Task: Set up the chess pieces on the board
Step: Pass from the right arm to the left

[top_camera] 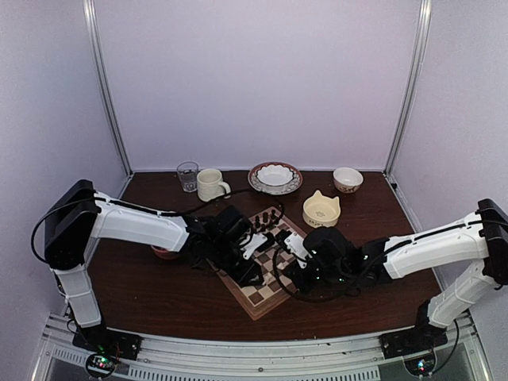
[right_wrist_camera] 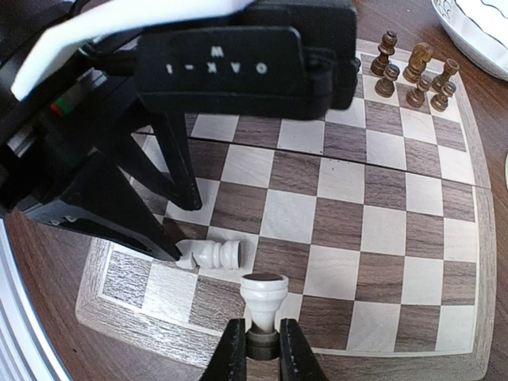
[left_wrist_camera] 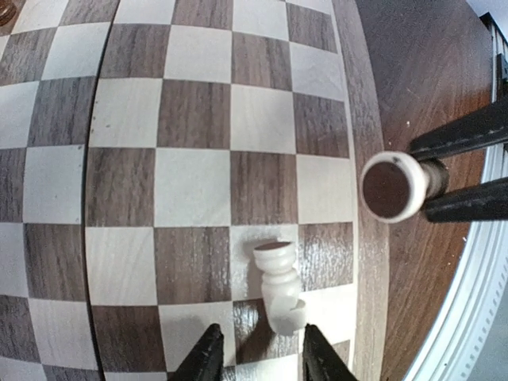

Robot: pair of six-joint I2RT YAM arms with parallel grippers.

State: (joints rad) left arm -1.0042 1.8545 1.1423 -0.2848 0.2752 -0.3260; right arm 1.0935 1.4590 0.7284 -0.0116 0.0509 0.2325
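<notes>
The board (left_wrist_camera: 190,186) fills the left wrist view. One cream chess piece (left_wrist_camera: 279,290) lies on its side near the board's rim, just ahead of my left gripper (left_wrist_camera: 261,337), whose jaws stand apart on either side of it. In the right wrist view that fallen piece (right_wrist_camera: 213,254) has one left fingertip (right_wrist_camera: 168,252) at its head. My right gripper (right_wrist_camera: 262,325) is shut on a second cream piece (right_wrist_camera: 264,295), held by its head with the base pointing out over the board's near edge. Both grippers meet over the board (top_camera: 262,303) in the top view.
Several dark pieces (right_wrist_camera: 413,71) stand at the board's far corner. Behind the board are a glass (top_camera: 187,175), a mug (top_camera: 210,184), a patterned bowl (top_camera: 275,176), a small bowl (top_camera: 347,179) and a yellow cat-shaped bowl (top_camera: 321,209). A reddish bowl (top_camera: 164,252) sits under the left arm.
</notes>
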